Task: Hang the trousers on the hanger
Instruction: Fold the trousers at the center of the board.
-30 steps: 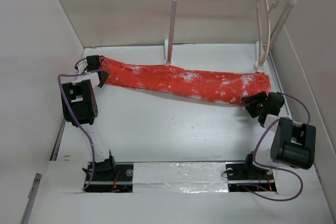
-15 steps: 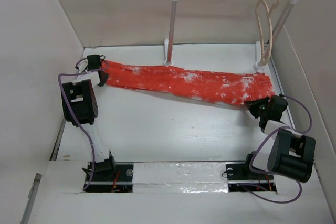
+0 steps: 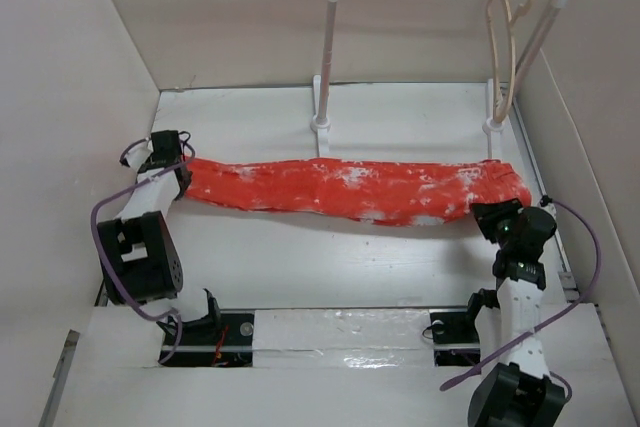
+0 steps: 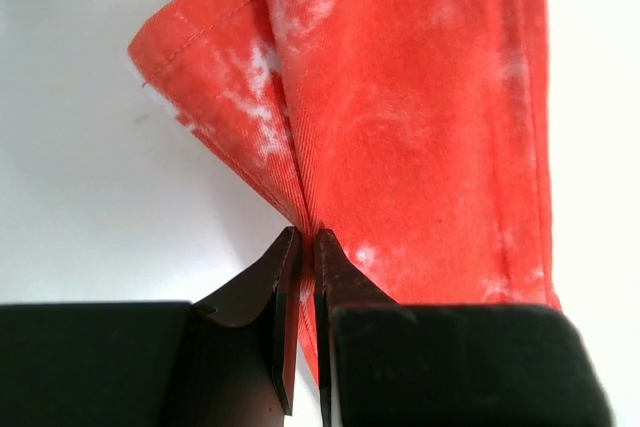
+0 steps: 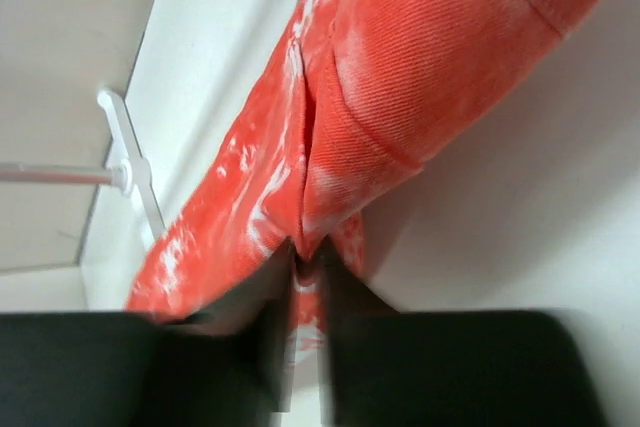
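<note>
Since the last frame we've pulled the trousers (image 3: 350, 187) back toward our bases. They're clear of the rack feet now and span the middle of the table (image 3: 300, 267), and both arms have folded back with them. The long axis runs left-right, roughly parallel to the rack (image 3: 329, 57) rail, with one end pointing at each gripper. We can't tell which end is the waist. We reckon the two-end hold keeps the cloth taut and straight so it can be lifted as one strip. The hanger (image 3: 503, 42) hangs by its hook at the right end of the rail, well apart from the cloth, with nothing on it yet. The left gripper (image 4: 303, 247) is clamped on the folded left end. The right gripper (image 5: 305, 259) is pinched tight on the right-end cloth.
</note>
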`<act>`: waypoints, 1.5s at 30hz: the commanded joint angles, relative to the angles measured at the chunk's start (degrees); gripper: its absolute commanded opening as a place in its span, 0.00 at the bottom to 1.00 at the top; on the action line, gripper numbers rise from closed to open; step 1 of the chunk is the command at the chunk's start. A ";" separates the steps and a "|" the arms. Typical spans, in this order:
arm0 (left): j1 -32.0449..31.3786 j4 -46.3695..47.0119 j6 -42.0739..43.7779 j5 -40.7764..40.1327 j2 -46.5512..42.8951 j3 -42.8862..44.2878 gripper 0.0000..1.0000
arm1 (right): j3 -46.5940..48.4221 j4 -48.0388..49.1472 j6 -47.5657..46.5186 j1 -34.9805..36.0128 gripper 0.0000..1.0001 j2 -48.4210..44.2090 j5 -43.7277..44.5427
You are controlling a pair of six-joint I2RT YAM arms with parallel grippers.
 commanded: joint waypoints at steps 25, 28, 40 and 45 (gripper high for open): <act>-42.61 24.30 5.88 16.24 -20.05 -10.12 0.02 | 7.74 15.83 -0.79 -15.55 0.71 31.34 0.55; -46.41 28.09 6.49 14.83 -17.50 -13.11 0.00 | 6.16 18.56 -1.84 -15.55 0.22 27.30 0.21; -55.83 31.78 10.54 -0.64 -6.00 -16.72 0.00 | 9.75 -6.92 -6.33 17.11 0.00 -11.63 16.28; -57.23 34.86 8.79 -0.82 1.64 -19.18 0.00 | 20.19 -13.34 -9.84 19.34 0.00 -11.48 17.09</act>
